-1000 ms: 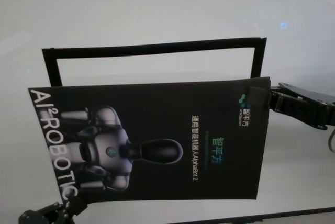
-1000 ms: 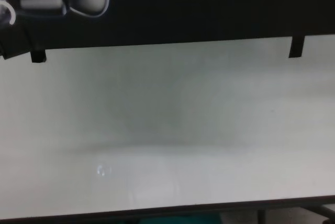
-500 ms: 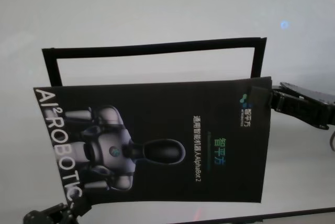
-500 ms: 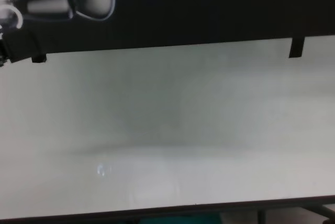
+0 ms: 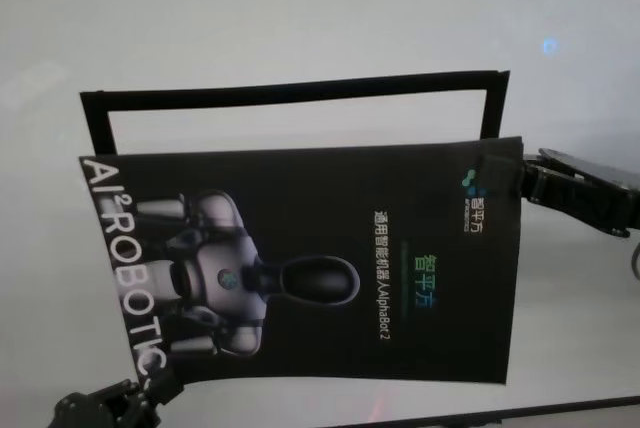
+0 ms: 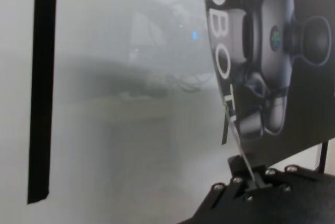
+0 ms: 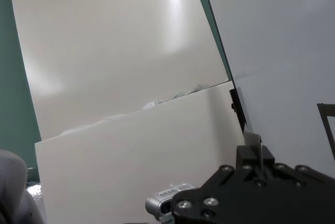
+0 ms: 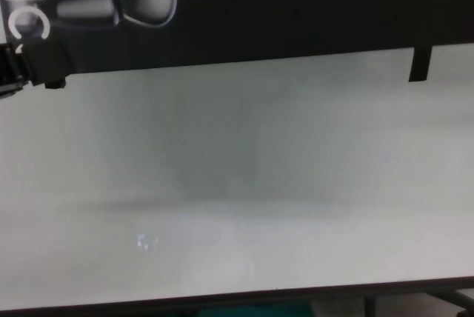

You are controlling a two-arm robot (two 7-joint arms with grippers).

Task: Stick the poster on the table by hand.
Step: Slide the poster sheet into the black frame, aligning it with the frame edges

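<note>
The poster [image 5: 310,268], black and glossy with a grey-white robot picture and the white letters "AI²ROBOTIC", hangs flat above the white table [image 5: 300,18]. My left gripper [image 5: 152,390] is shut on its near left corner, and the left wrist view shows the pinch [image 6: 252,181] on the sheet's edge [image 6: 272,51]. My right gripper [image 5: 522,184] is shut on its far right corner, with a thin edge between the fingers in the right wrist view [image 7: 255,156]. In the chest view the poster's near edge [image 8: 259,13] floats over the table [image 8: 237,184].
A thin black strip frame [image 5: 290,90] lies on the table behind and under the poster. Its two strip ends show in the chest view [image 8: 420,64], and one strip shows in the left wrist view [image 6: 42,88]. The table's dark front edge [image 8: 237,298] is near.
The poster has shifted to the right and a little away from me, with both grippers still holding its corners. More of the lettering now shows in the chest view.
</note>
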